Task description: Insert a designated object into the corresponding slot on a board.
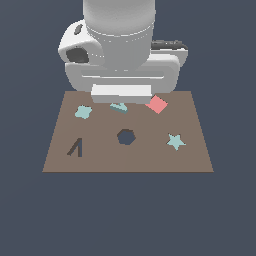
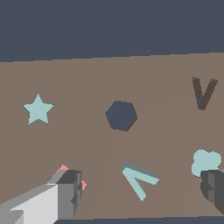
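The teal inverted-V block (image 2: 134,183) lies flat on the brown board (image 2: 87,78), between my two fingers. In the exterior view the block (image 1: 119,107) is half hidden under my hand. My gripper (image 2: 141,190) is open and empty, above the block, with one finger (image 2: 68,192) over the red piece and the other finger (image 2: 214,188) beside the lobed teal piece. The dark V-shaped slot (image 2: 203,92) is apart from the block; in the exterior view this slot (image 1: 75,148) is near the board's left front.
A dark hexagonal hole (image 1: 126,136) sits mid-board. A teal star (image 1: 175,142) lies toward the exterior view's right. A lobed teal piece (image 1: 83,112) lies at the back left and a red square (image 1: 157,104) at the back right. The arm's body looms over the board's (image 1: 150,157) far edge.
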Action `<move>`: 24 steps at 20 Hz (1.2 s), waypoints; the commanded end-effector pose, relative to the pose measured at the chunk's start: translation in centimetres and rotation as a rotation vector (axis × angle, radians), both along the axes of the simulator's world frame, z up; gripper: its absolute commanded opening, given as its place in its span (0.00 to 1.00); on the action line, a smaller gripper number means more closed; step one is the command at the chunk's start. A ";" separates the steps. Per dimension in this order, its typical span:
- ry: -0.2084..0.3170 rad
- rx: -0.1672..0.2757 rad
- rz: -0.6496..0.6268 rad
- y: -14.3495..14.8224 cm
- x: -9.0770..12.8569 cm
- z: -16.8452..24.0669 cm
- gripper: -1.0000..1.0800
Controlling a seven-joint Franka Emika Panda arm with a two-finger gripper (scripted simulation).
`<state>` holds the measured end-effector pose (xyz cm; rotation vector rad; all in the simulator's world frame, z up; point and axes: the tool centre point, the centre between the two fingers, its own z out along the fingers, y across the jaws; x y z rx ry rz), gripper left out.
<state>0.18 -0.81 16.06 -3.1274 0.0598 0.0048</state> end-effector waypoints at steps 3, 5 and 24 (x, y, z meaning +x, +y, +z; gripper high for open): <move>0.000 0.000 0.003 0.0 0.0 0.0 0.96; 0.000 0.000 0.012 0.0 -0.1 -0.1 0.96; -0.004 -0.004 0.392 0.2 -3.2 -4.7 0.96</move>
